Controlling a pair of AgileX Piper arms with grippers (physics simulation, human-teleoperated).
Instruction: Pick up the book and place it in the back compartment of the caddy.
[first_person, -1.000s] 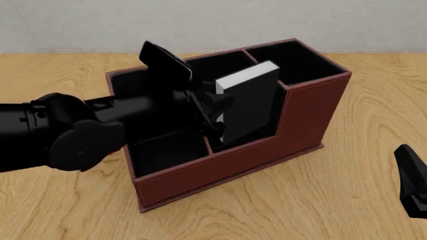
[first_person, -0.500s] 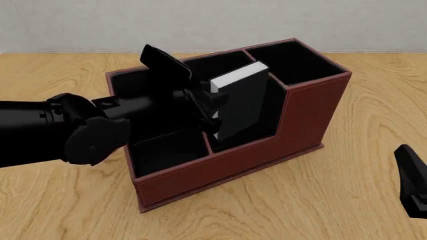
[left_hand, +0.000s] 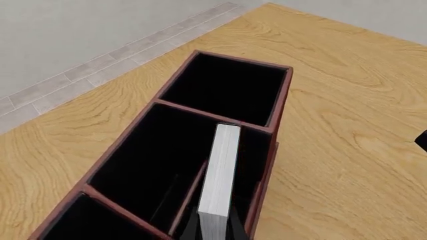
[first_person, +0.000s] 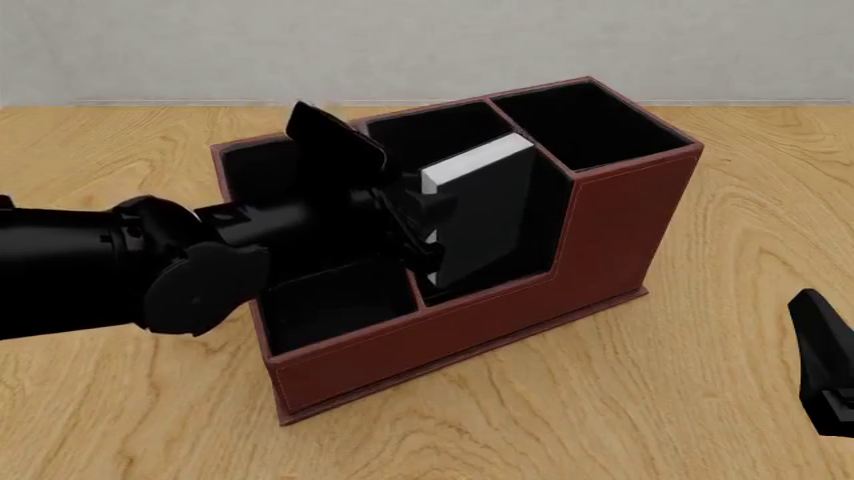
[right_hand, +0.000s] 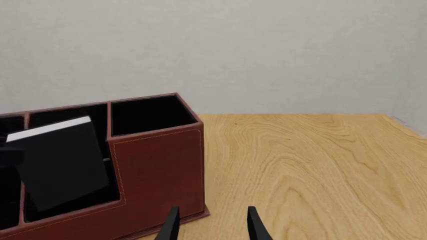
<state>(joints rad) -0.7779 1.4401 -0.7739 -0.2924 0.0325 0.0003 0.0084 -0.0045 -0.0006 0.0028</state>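
Observation:
The caddy (first_person: 454, 340) is a reddish-brown box with black-lined cells at the table's middle. My left gripper (first_person: 424, 225) reaches over it from the left and is shut on the book (first_person: 487, 215), a black hardcover with white page edges. The book stands tilted, its lower part down inside the narrow cell behind the low stepped wall. In the left wrist view the book (left_hand: 220, 175) sits between the thin brown divider (left_hand: 192, 197) and the caddy's outer wall (left_hand: 267, 175). My right gripper (right_hand: 212, 227) is open and holds nothing, low at the table's right, apart from the caddy (right_hand: 157, 165).
The tall squarish cell (first_person: 587, 125) stands at the caddy's right end, next to the book. A long black-lined cell (first_person: 267, 170) runs along the far left side under my left arm. Bare wooden table (first_person: 694, 400) surrounds the caddy, with a grey wall behind.
The book has sunk lower into the narrow cell, and my left gripper has come down and slightly left with it. The right arm has not moved.

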